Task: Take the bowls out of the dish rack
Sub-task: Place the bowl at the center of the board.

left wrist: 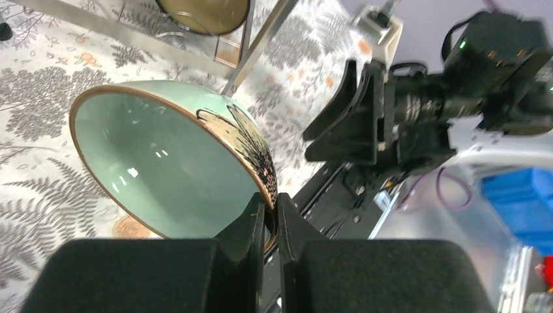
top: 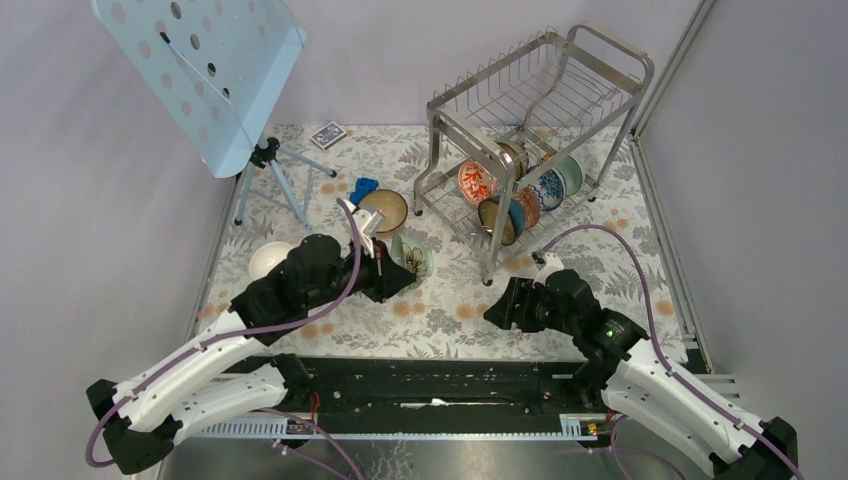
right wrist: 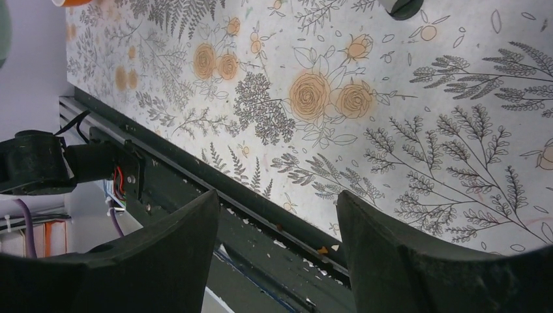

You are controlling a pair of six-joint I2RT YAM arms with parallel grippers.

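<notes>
Unload is partway. Out of the dish rack (top: pixel 530 95): a white bowl (top: pixel 268 258) and a tan-inside bowl (top: pixel 384 210) sit on the table (top: pixel 450 310). The pale green bowl (left wrist: pixel 163 163) is tilted, its rim clamped in the left fingers (left wrist: pixel 255 222), just beside the tan one; can't tell if it touches the table. The right fingers (right wrist: pixel 195 228) are apart and empty, low over the table in front of the rack. Left to do: several bowls on edge in the lower tier, incl. an orange-red bowl (top: pixel 476 182) and a blue-and-white bowl (top: pixel 547 187).
</notes>
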